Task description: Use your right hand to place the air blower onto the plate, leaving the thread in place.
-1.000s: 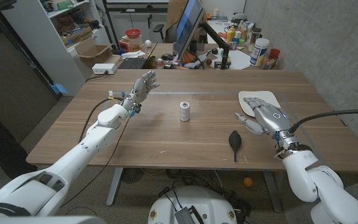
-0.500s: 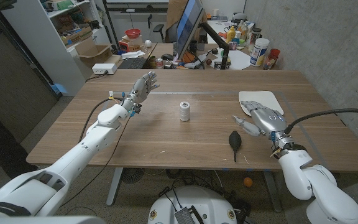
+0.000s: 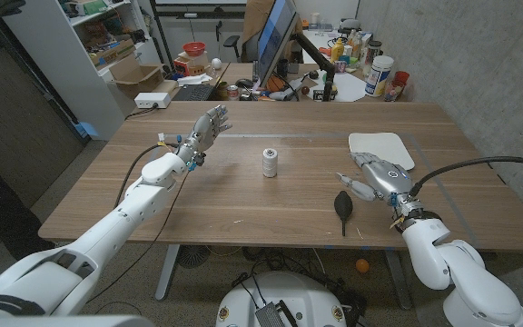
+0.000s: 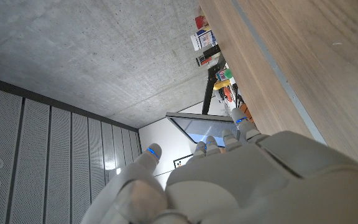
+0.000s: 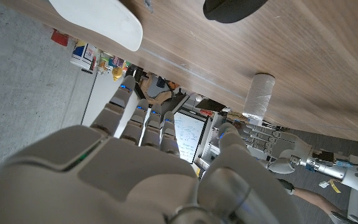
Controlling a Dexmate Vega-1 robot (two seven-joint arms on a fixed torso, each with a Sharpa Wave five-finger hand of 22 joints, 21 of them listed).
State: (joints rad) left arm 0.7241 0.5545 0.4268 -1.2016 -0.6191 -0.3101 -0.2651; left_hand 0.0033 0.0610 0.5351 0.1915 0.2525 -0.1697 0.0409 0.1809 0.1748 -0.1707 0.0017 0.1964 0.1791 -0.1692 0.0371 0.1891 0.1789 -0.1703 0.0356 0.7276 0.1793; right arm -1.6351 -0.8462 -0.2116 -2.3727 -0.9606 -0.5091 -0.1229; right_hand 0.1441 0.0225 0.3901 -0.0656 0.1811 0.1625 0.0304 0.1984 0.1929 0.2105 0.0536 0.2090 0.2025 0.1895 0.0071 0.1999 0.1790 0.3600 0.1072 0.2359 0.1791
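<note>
The black air blower [image 3: 342, 206] lies on the table at the front right, its thin nozzle pointing toward the front edge; its bulb [image 5: 232, 9] also shows in the right wrist view. My right hand [image 3: 376, 178] hovers just right of and above the bulb, fingers spread, holding nothing. The white plate [image 3: 381, 148] sits behind that hand, seen again in the right wrist view [image 5: 101, 20]. A white spool of thread [image 3: 271, 163] stands upright at the table's middle [image 5: 258, 95]. My left hand [image 3: 207, 128] is raised over the back left, fingers apart and empty.
The wooden table [image 3: 207, 204] carries a strip of tape along its back. Behind it stand a monitor [image 3: 275, 36], bottles and cans [image 3: 379, 76], and a shelf [image 3: 107, 41] at the far left. A black cable [image 3: 479, 167] trails from my right arm.
My right hand has come down a little. The left arm, thread and plate have stayed put.
</note>
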